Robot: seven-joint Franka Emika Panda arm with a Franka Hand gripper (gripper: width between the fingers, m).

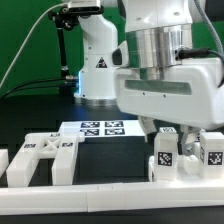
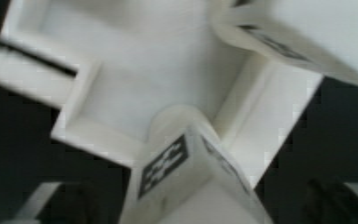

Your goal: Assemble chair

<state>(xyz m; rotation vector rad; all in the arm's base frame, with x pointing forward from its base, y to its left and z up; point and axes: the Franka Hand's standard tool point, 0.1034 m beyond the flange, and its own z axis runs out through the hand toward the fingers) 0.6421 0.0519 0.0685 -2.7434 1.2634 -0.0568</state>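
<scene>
Two tagged chair parts stand at the exterior view's right, just behind the low white rail, and the gripper is down astride the left one: the tagged post, with one finger on each side of it. On the wrist view the fingers are only dark blurs at two far corners, spread wide. A tagged face, which I take for the post's, rises in the gap and touches neither, as far as the blur lets me judge. So the claw is spread, pinching nothing. The post sits right under the palm, its long axis running away from the camera toward a broad white panel piece; whether it is seated there I cannot tell. My read: a grasp is being lined up, and it hinges on closing across the post's narrow width, not along its length. Over at the exterior view's left, the slotted panel lies flat on the black table, well apart, with the marker board behind.
</scene>
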